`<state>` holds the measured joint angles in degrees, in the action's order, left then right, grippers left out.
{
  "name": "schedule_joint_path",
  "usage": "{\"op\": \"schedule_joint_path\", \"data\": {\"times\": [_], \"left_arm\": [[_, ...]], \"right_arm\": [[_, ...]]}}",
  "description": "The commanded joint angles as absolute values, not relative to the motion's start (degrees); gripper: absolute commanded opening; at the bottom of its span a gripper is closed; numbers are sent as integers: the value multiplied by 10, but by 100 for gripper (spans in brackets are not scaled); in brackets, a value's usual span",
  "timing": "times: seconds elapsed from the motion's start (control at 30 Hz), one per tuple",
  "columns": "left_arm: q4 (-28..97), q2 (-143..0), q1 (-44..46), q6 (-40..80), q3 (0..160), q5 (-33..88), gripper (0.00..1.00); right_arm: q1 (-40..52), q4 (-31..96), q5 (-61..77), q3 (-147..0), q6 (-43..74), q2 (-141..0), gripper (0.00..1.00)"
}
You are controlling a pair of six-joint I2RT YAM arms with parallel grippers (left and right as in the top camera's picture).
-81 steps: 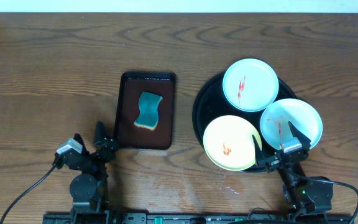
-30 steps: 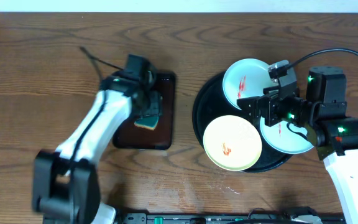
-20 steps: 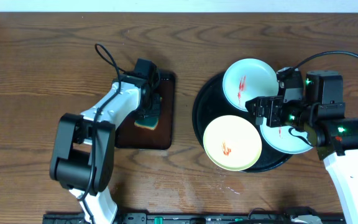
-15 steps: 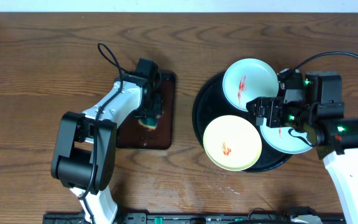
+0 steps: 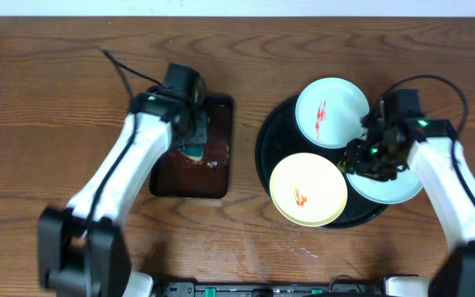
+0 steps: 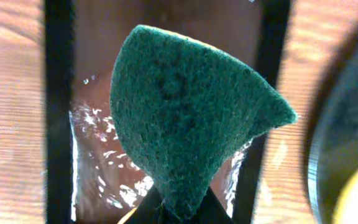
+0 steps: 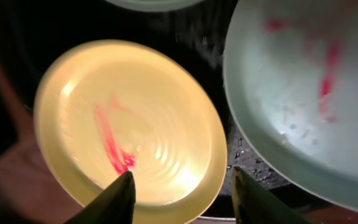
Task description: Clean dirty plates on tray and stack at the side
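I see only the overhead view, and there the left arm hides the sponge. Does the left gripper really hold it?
Observer: Yes. In the left wrist view the left gripper pinches the lower tip of the sponge, with the green side toward the camera.
Operator: Is the brown tray under it dry?
Observer: No, the brown tray has water drops on its floor.
Operator: And the right gripper?
Observer: The right gripper is open. Its fingers stand apart over the right rim of the yellow plate, with nothing held between them.
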<state>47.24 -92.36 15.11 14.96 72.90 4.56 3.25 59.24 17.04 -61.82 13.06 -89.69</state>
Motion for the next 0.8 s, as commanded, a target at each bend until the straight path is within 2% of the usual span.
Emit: {"op": "schedule_joint_path", "data": {"times": [0.0, 0.1, 0.27, 0.37, 0.6, 0.77], "left_arm": [[486, -887, 152, 148, 741, 60, 8], [495, -871, 152, 148, 741, 101, 7], [505, -870, 152, 148, 741, 114, 7], [506, -870, 152, 148, 741, 114, 7], [505, -870, 152, 148, 741, 114, 7], [505, -870, 152, 148, 741, 114, 7]], "right_arm": [[51, 598, 188, -624, 104, -955, 46], [66, 588, 151, -624, 118, -1014, 46], [70, 583, 121, -624, 139, -1086, 33], [70, 576, 134, -625, 115, -1090, 31], [70, 570, 138, -625, 74, -1006, 30], [67, 582, 126, -625, 95, -914, 33]]}}
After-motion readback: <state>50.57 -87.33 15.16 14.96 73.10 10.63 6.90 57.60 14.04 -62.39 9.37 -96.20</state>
